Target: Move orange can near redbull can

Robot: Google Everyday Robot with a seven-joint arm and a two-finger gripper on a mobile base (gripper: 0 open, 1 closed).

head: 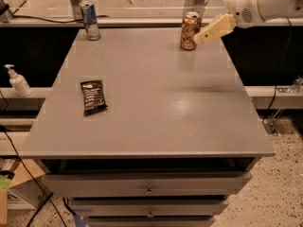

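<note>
gripper point(200, 36): sat just right of orange can point(190, 30); we couldn't tell its hold
redbull can point(89, 20): stood far left

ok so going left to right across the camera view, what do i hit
pump bottle → redbull can → orange can → gripper, right beside the orange can at the far edge of the table. The black packet lines up with the redbull can, so it is left out.

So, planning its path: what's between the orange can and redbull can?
Only bare table, in the camera view; the end effector is beside the orange can, opposite the redbull can.
</note>
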